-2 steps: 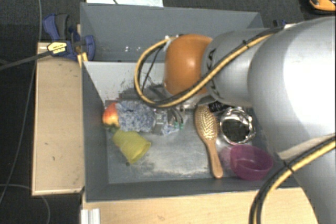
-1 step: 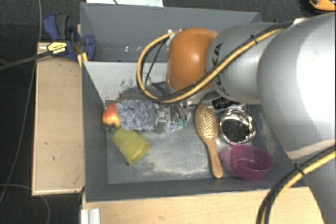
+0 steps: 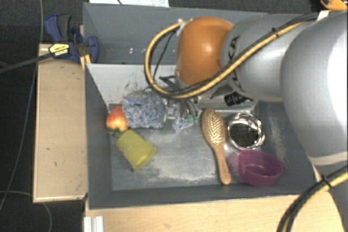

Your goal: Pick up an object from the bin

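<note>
My gripper (image 3: 181, 116) is down near the bin floor at the back middle, mostly covered by the arm's orange dome. Its tip stands against the right end of a blue-grey speckled sponge-like lump (image 3: 142, 111). Just to the right of the gripper lies a wooden hairbrush (image 3: 215, 138), head toward the back and handle toward the front. Left of the lump rests a small red and yellow apple-like fruit (image 3: 116, 119), and a yellow cup (image 3: 135, 149) lies on its side in front of it.
A shiny metal round cup (image 3: 245, 133) and a purple bowl (image 3: 260, 167) sit at the right, beside the brush. The large silver arm covers the bin's right and back. Bare floor lies at the front middle.
</note>
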Motion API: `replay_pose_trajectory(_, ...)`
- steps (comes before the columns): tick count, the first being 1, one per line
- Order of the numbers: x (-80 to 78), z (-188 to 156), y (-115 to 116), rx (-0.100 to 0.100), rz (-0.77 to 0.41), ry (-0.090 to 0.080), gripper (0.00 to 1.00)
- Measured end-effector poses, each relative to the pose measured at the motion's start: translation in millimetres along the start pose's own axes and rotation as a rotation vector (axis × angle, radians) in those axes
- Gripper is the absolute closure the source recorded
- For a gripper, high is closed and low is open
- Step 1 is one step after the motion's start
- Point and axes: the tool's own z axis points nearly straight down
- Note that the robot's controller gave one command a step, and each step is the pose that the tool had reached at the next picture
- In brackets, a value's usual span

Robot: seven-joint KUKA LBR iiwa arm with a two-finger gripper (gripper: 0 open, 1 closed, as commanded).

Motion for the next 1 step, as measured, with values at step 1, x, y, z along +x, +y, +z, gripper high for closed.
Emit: replay_pose_trajectory(1, 0.2, -37.5, 0.1, 0.0, -0.001, 0.0, 1.0)
